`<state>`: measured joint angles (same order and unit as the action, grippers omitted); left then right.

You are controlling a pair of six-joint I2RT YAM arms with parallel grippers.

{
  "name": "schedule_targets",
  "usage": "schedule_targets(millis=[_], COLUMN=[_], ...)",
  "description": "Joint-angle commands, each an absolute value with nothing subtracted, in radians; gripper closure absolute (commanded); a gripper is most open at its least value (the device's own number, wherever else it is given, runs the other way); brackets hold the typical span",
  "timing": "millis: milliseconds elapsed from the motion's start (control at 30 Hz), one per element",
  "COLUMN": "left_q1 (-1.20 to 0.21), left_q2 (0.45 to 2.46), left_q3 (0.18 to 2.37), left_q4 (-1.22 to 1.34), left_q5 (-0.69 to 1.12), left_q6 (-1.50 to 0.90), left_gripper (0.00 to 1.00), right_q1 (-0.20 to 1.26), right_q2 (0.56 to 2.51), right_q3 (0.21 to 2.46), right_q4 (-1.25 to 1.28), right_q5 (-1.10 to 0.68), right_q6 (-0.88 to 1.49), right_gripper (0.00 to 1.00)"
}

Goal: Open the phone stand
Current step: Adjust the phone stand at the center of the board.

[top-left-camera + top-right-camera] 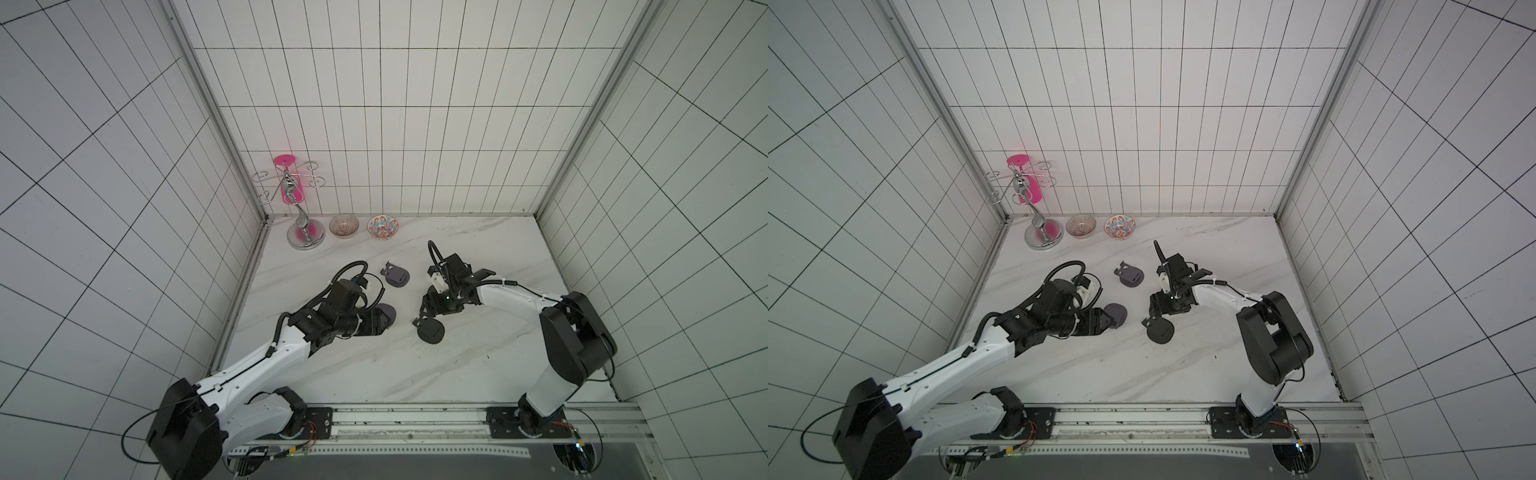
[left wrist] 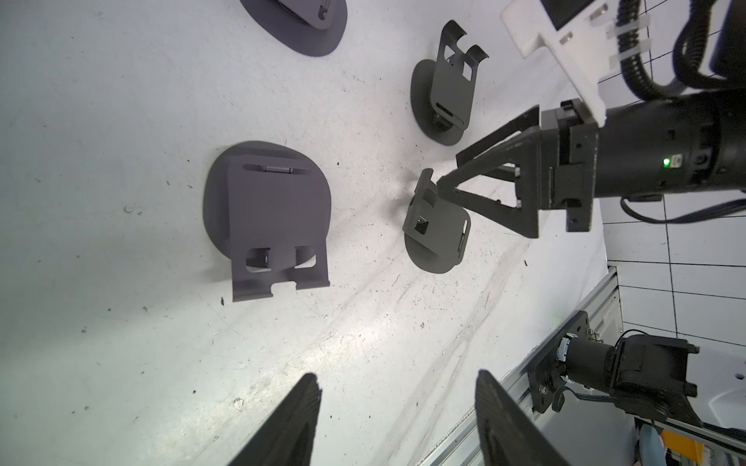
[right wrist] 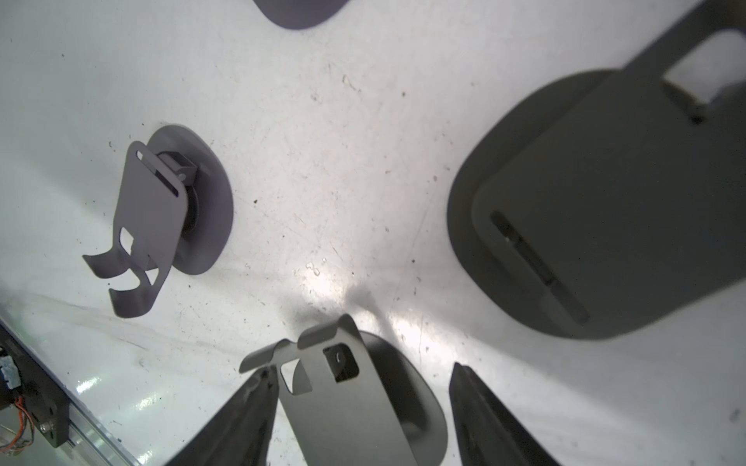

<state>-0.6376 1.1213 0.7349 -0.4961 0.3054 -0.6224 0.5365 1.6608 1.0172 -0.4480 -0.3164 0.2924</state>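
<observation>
Straddling the black phone stand (image 3: 355,407), the right gripper (image 3: 361,369) had its jaws spread wide, with the stand's plate lying between them and not clamped. One of its fingertips (image 3: 250,403) sat right at the plate's hooked lip and seemed to touch it, while the opposite one stood clear of the plate's edge. The plate was tilted up off its round base, only partly raised, and the left wrist view showed the same black phone stand (image 2: 438,230) with a finger tip against the hooked end. In both top views that stand (image 1: 431,331) (image 1: 1160,331) rested on the marble table (image 1: 374,374) near the middle, directly at the right gripper's tips.

The left gripper (image 2: 397,375) likewise had its jaws apart, with nothing between them. A folded grey stand (image 2: 266,218) lay flat on the table just ahead of its fingers, untouched; in a top view the gripper partly hid it (image 1: 386,312). A third stand (image 1: 398,277), grey with its plate folded down, stood farther back between the two arms, clear of both. Along the back wall stood a chrome rack (image 1: 306,240) and two bowls (image 1: 344,225) (image 1: 382,227), well apart from the grippers
</observation>
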Motion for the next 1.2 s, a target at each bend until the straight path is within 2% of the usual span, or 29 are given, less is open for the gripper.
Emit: schedule_targets(millis=[0, 233, 367, 867, 1167], left_q1=[-0.633, -0.635, -0.638, -0.641, -0.641], left_q2=[1.157, 1.218, 1.263, 1.242, 1.245], left_q3=[0.783, 0.822, 0.836, 0.827, 0.83], left_q4=[-0.496, -0.467, -0.449, -0.432, -0.442], left_q5=[0.271, 0.244, 0.246, 0.265, 0.26], left_q6=[-0.572, -0.525, -0.516, -0.521, -0.514], left_gripper=[0.38, 0.38, 0.38, 0.38, 0.38], right_q1=[0.535, 0.547, 0.549, 0.542, 0.48], right_q2=[1.58, 1.502, 1.494, 1.559, 1.65], right_q3=[0.935, 0.835, 0.781, 0.693, 0.782], right_q4=[-0.464, -0.432, -0.399, -0.15, -0.161], right_q5=[-0.275, -0.322, -0.323, -0.429, -0.469], right_q6=[0.422, 0.578, 0.658, 0.804, 0.728], right_gripper=[0.3, 0.39, 0.47, 0.55, 0.55])
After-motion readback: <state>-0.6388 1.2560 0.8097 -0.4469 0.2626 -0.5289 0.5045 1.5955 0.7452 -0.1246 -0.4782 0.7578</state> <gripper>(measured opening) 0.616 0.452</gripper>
